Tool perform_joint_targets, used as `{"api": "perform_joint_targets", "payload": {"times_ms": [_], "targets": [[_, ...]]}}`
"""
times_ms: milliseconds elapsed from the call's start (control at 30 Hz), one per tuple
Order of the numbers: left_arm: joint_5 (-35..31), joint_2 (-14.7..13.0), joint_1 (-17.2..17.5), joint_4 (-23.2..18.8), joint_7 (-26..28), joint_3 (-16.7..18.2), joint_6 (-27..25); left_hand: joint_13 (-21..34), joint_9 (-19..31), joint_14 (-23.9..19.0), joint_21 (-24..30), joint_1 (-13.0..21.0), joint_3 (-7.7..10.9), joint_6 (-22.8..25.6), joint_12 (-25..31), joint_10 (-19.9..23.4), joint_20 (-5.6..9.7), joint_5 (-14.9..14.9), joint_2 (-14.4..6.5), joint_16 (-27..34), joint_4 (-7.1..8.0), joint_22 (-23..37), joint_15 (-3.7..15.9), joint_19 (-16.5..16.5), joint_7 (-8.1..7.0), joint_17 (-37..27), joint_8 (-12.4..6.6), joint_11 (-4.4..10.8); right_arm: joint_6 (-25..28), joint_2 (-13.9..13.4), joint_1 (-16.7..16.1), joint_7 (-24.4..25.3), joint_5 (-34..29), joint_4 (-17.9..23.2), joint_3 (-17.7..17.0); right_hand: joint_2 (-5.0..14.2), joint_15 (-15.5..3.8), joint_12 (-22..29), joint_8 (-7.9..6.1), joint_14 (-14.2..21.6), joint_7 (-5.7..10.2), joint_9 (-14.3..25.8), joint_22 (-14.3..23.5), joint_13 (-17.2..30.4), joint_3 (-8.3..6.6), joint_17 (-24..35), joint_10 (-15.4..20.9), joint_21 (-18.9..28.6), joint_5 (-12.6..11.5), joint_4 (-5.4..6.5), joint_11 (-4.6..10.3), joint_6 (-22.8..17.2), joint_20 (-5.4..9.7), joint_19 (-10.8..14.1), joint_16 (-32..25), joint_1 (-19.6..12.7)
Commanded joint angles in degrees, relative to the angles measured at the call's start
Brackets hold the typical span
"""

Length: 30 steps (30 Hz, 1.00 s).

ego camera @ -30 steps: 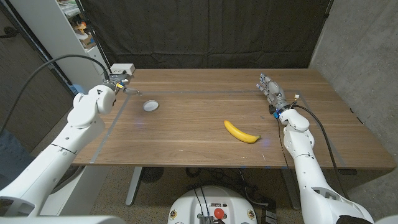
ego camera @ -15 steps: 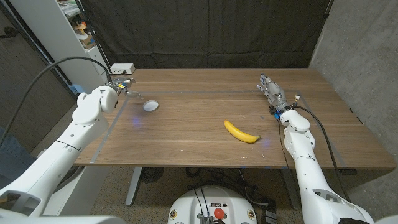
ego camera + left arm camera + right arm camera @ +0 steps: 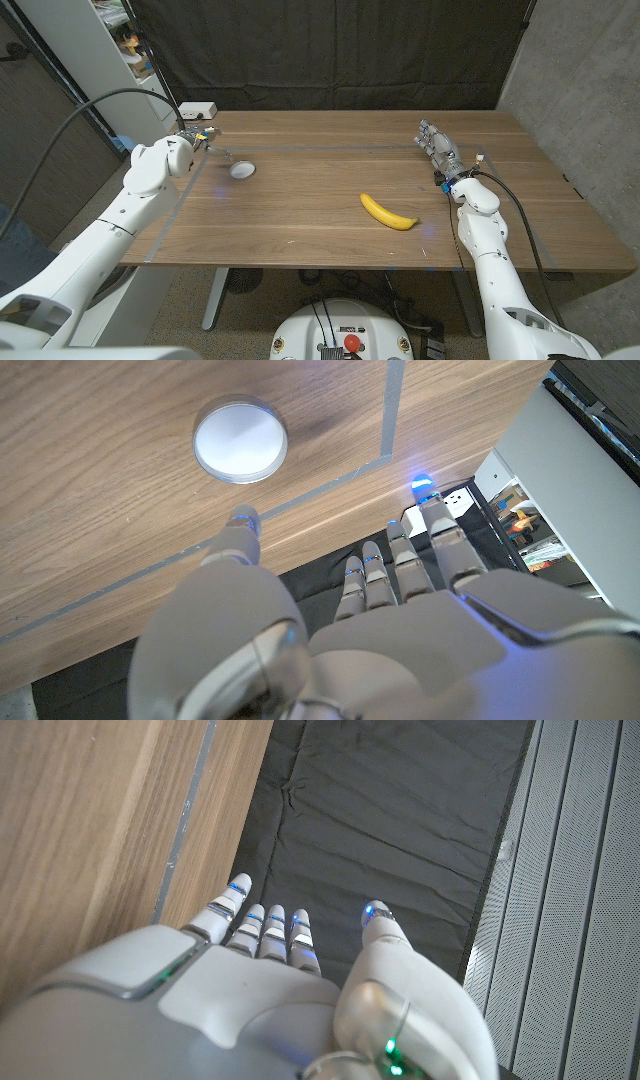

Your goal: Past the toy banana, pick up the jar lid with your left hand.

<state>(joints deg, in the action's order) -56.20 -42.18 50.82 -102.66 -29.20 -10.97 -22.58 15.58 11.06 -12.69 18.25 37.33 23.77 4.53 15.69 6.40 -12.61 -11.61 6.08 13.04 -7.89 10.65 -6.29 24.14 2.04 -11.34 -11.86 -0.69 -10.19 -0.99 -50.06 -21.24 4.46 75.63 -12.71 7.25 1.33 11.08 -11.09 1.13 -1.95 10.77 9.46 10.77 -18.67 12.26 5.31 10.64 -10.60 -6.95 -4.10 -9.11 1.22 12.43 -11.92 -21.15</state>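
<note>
The left robot hand (image 3: pixel 300 630), fingers spread and empty, hovered near the jar lid (image 3: pixel 241 169) on the bench (image 3: pixel 330 215), well beyond the toy banana (image 3: pixel 388 212); reaching over and closing on the lid appeared next

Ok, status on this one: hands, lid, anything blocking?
Left hand open, short of jar lid. Right hand open. Lid on table, untouched. Toy banana well clear.
</note>
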Motion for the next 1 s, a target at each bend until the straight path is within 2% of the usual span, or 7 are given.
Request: {"api": "perform_joint_targets", "payload": {"times_ms": [33,1000], "targets": [[-0.47,0.00,-1.05,0.95,0.03,-1.60,-0.07,0.25,0.18,-0.27,-0.02,-0.02,0.00,0.43,0.30,0.29,-0.05,0.13,-0.38,-0.11,0.10,0.17,-0.30,0.69,-0.21,-0.13,-0.15,0.31,-0.43,-0.07,-0.51,0.25,0.31,0.69,0.18,0.18,-0.06,0.33,-0.39,0.30,0.29,0.26,0.30,0.31,-0.11,0.13,0.37,0.30,-0.35,-0.24,0.33,-0.34,-0.47,0.11,-0.39,-0.60],[0.75,2.77,-4.92,6.38,0.87,-5.88,0.20,0.63,0.19,-0.34,-0.73,0.55,0.02,0.18,0.30,0.05,-0.07,0.21,-0.64,-0.31,-0.14,0.03,0.12,0.64,-0.07,-0.16,0.05,0.60,-1.04,-0.19,0.19,0.57,0.44,-0.08,0.42,0.20,-0.11,0.31,-0.38,0.32,0.32,0.27,0.30,0.31,-0.05,0.13,0.36,0.28,-0.31,-0.26,0.42,-0.45,-0.49,-0.01,-0.39,-0.70]]}}
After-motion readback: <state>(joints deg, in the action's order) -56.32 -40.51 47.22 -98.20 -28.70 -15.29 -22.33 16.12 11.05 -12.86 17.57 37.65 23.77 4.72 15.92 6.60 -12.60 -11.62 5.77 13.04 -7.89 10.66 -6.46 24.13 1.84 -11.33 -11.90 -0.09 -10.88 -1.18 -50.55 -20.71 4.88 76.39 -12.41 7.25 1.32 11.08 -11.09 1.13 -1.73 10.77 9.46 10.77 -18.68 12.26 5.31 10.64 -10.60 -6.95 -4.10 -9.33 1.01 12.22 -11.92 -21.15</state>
